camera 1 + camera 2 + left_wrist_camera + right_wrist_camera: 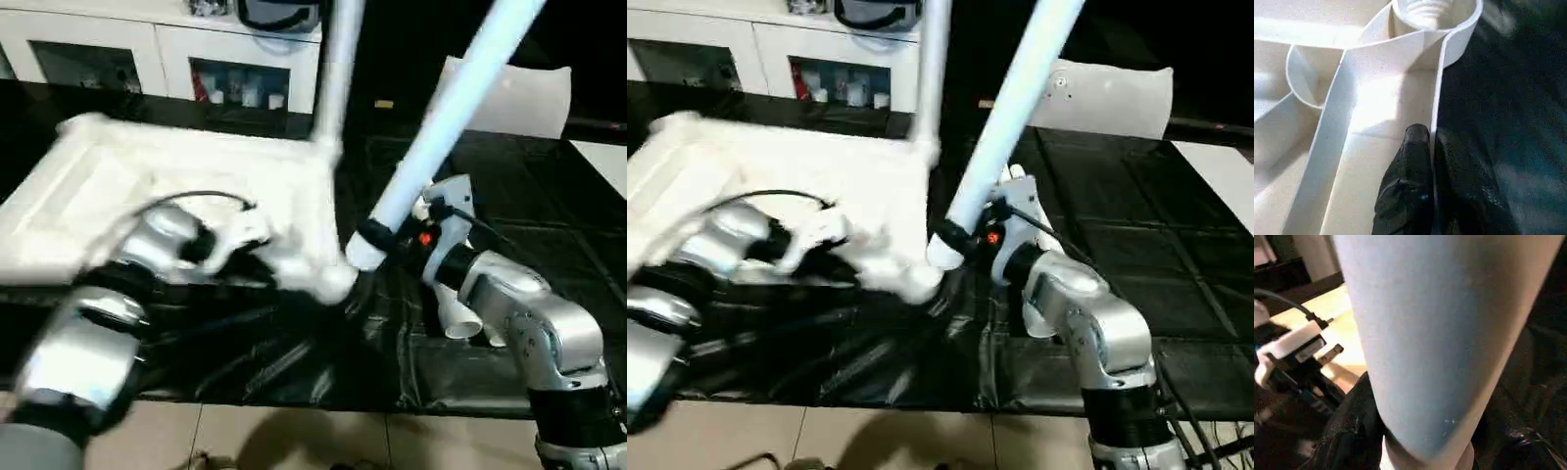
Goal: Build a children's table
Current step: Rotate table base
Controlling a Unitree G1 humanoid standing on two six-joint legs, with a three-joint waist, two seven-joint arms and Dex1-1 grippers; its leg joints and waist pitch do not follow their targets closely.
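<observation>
Running off the top edge — both raised legs (441, 127); blurring at the near corner — left tool (257, 257).

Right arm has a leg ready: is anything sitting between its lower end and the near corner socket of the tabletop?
Nothing visible. The leg held by the right gripper ends just beside the tabletop's near corner socket, which looks empty. The left gripper pinches the rim beside it, not over the opening.

The tabletop (186, 186) lies underside up on the left. One leg (333, 69) stands upright in its far right corner; a second leg (441, 127) leans just right of its near right corner. The cabinet (157, 49) stands behind
</observation>
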